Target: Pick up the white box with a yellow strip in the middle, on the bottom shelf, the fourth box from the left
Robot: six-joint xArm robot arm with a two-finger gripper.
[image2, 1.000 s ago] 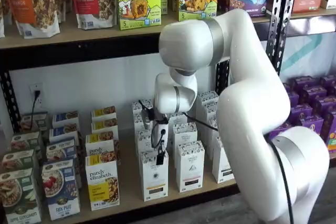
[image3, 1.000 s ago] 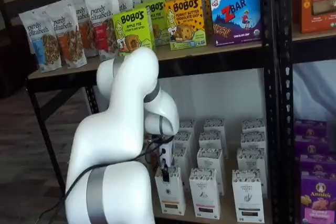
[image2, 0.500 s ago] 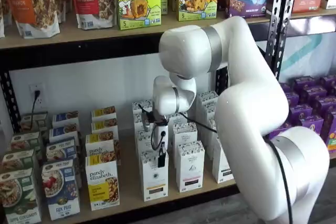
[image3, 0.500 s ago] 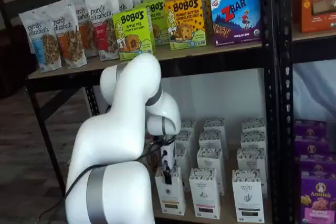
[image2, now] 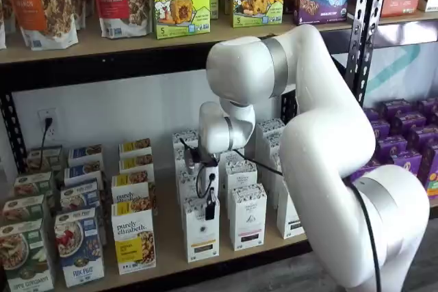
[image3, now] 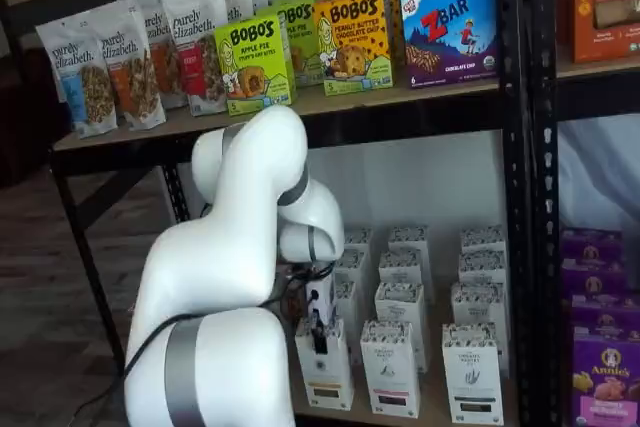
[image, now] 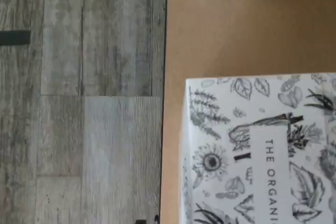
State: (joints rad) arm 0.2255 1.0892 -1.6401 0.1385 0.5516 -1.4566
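Observation:
The white box (image2: 200, 232) with the yellow strip stands at the front of its row on the bottom shelf (image2: 169, 237); it also shows in the other shelf view as the white box (image3: 326, 372). My gripper (image2: 209, 204) hangs straight down at the box's top, and one black finger shows in front of its speckled rim. In a shelf view the gripper (image3: 320, 335) is likewise at that top edge. The jaws stand wide, with no grip showing. The wrist view looks onto a leaf-patterned box top (image: 257, 150) at the tan board's (image: 210, 35) front edge.
Like white cartons (image2: 248, 218) stand close on the right, and more rows are behind. A purely elizabeth box (image2: 133, 237) is to the left. The upper shelf (image2: 102, 46) lies overhead. A black rack post (image2: 361, 25) and purple boxes (image2: 404, 141) are at the right.
The arm's upper joints have shifted slightly, and the gripper has sunk a little lower over the front white box. The boxes have not moved.

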